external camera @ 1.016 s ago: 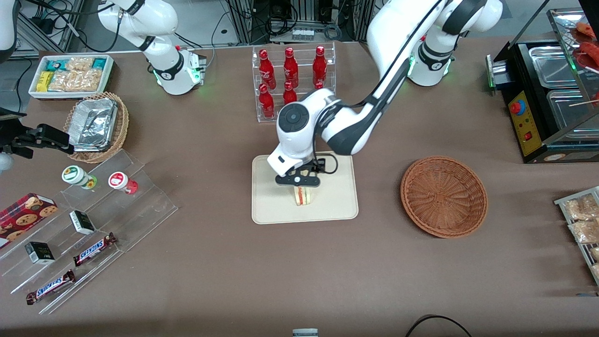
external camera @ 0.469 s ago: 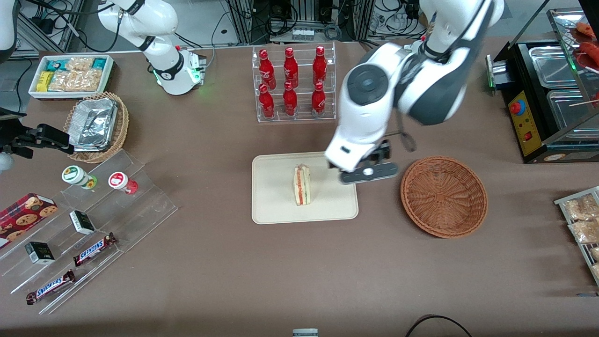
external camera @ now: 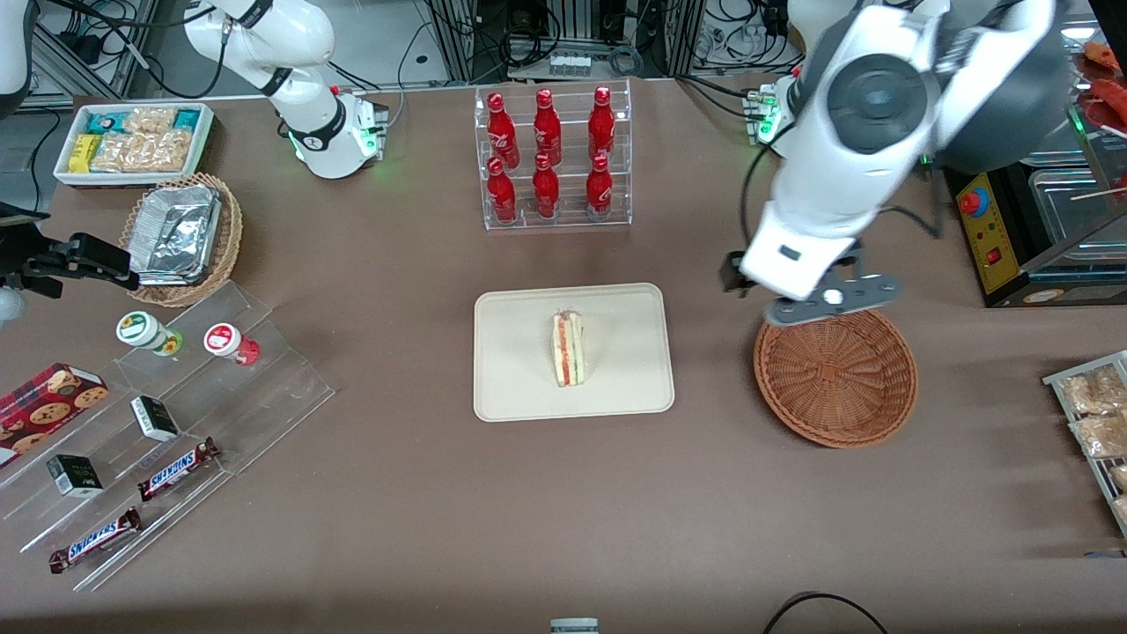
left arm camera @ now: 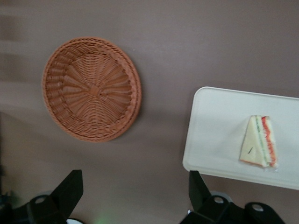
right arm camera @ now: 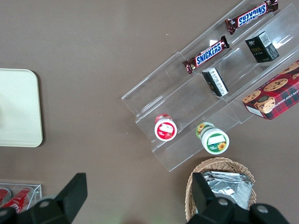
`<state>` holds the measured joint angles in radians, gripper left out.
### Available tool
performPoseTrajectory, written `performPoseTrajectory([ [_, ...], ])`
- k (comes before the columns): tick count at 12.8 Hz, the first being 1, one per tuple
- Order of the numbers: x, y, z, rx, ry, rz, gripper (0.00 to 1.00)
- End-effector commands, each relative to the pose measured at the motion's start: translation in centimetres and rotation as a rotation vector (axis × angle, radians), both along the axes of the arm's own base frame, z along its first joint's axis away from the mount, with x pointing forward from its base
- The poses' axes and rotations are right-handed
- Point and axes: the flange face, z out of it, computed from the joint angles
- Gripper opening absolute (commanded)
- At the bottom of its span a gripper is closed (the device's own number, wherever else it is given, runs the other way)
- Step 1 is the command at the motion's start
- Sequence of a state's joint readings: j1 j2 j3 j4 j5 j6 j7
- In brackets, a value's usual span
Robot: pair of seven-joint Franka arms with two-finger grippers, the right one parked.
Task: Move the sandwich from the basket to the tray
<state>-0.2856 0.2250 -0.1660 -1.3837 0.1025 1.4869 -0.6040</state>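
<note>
The sandwich [external camera: 569, 349] stands on the tray [external camera: 515, 387] mid-tabletop, while the empty pincer [external camera: 828, 304], fingers spread wide, hovers above the basket [external camera: 835, 370] rim farthest from the front camera.

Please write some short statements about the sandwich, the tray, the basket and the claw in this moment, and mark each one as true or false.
1. The triangular white-bread sandwich lies on the flat cream-beige tray. True.
2. The round reddish-brown wicker basket holds a second sandwich. False: nothing lies in it.
3. The left arm's claw is shut on the sandwich. False: the claw is open, holds nothing and is above the basket's rim.
4. The basket lies toward the working arm's end of the table from the tray. True.
5. The basket touches the tray. False: bare brown table shows between them.
</note>
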Motion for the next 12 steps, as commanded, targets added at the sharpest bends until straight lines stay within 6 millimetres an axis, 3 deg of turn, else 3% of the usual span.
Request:
performPoseTrajectory([
  [1,-0.9,5.0,2.5,-0.017,0.036,-0.054,1.00],
  [5,-1.6,12.1,5.4,-0.058,0.072,-0.132,1.00],
  [12,-3.4,19.9,6.7,-0.098,0.115,-0.250,1.00],
])
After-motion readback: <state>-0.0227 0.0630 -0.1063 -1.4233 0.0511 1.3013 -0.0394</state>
